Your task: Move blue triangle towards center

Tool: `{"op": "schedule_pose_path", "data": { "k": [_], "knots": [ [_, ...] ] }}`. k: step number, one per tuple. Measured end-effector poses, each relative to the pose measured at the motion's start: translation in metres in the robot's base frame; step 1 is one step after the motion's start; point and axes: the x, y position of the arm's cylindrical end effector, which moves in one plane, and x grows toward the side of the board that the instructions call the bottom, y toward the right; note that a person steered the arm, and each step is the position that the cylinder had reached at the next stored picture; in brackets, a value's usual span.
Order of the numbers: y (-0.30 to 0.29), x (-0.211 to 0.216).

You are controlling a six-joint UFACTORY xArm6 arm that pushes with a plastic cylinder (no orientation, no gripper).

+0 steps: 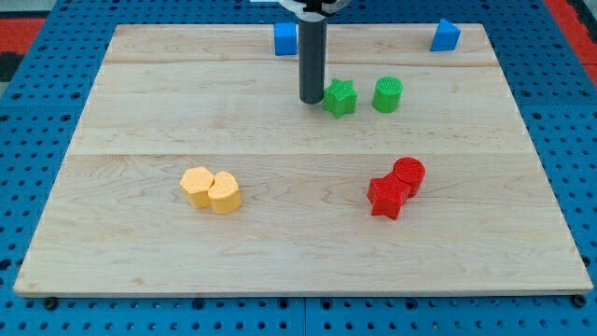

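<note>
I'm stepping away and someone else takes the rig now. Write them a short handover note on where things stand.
My tip rests on the board just to the view's left of the green star, close to touching it, far from the target.
The blue triangle sits at the view's top right corner of the board, apparently not yet moved inward.
Other blocks: blue cube at the top behind the rod, green cylinder, two yellow blocks, two red blocks.
Left: get to the triangle's far side and push it towards the centre.

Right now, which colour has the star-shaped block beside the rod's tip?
Green. The star block sits just right of my tip, seen clearly in the camera view.
</note>
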Motion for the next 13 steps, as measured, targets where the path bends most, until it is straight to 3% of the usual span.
{"op": "schedule_pose_path", "data": {
  "k": [3, 4, 5, 8, 9, 10, 11, 13],
  "knots": [
    [0.039, 0.001],
    [0.018, -0.013],
    [0.022, -0.052],
    [0.188, -0.065],
    [0.246, -0.080],
    [0.269, -0.126],
    [0.268, -0.160],
    [0.217, -0.149]
  ]
}}
